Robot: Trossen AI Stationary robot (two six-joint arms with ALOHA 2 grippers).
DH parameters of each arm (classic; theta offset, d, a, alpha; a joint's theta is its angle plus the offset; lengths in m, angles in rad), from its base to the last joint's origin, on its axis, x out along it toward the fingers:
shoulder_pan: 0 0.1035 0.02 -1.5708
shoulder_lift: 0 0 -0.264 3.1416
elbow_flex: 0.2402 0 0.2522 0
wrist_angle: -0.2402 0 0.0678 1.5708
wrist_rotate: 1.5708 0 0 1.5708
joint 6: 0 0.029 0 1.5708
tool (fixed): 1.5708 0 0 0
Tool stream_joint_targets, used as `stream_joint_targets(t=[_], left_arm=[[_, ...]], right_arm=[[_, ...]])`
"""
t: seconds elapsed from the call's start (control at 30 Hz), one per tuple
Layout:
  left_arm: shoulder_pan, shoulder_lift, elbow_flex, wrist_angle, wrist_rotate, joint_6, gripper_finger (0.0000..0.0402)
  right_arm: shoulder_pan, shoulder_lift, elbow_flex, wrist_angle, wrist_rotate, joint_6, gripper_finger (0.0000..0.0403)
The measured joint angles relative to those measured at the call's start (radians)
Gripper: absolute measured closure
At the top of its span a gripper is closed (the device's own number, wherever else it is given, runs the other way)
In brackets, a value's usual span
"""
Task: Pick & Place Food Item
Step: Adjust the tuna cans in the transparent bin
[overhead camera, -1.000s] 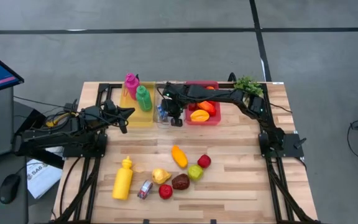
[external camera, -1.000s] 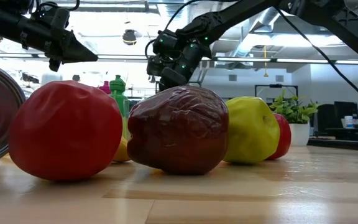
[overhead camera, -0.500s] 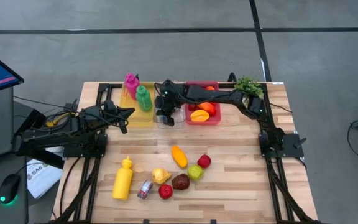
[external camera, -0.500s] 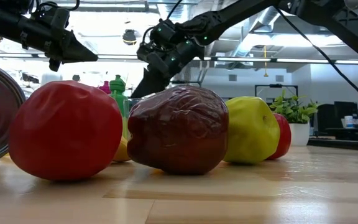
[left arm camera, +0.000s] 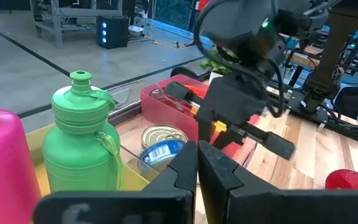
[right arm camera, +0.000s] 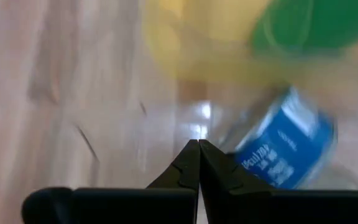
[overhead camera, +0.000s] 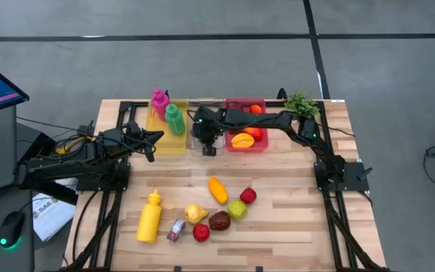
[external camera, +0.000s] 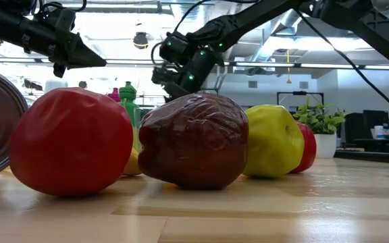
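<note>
I see the right end effector (overhead camera: 209, 149) pinched closed and empty, over the clear bin (overhead camera: 197, 143) that holds a blue-labelled can (right arm camera: 283, 149). The red bin (overhead camera: 261, 143) beside it holds orange and red food. The left end effector (overhead camera: 150, 144), also closed and empty, hangs left of the yellow bin (overhead camera: 166, 145). Loose fruit (overhead camera: 219, 221) lies on the surface (overhead camera: 293, 227) well in front.
</note>
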Motion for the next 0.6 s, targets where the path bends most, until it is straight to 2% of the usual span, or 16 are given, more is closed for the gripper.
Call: stream_joint_targets(t=[0.37, 0.6], left_arm=[[0.000, 0.000, 0.000, 0.000, 0.001, 0.000, 0.0399], [0.000, 0.000, 0.000, 0.000, 0.001, 0.001, 0.0399]], right_arm=[[-0.043, -0.048, -0.001, -0.092, -0.032, -0.047, 0.0403], [-0.084, -0.084, 0.000, 0.006, -0.038, -0.009, 0.0403]])
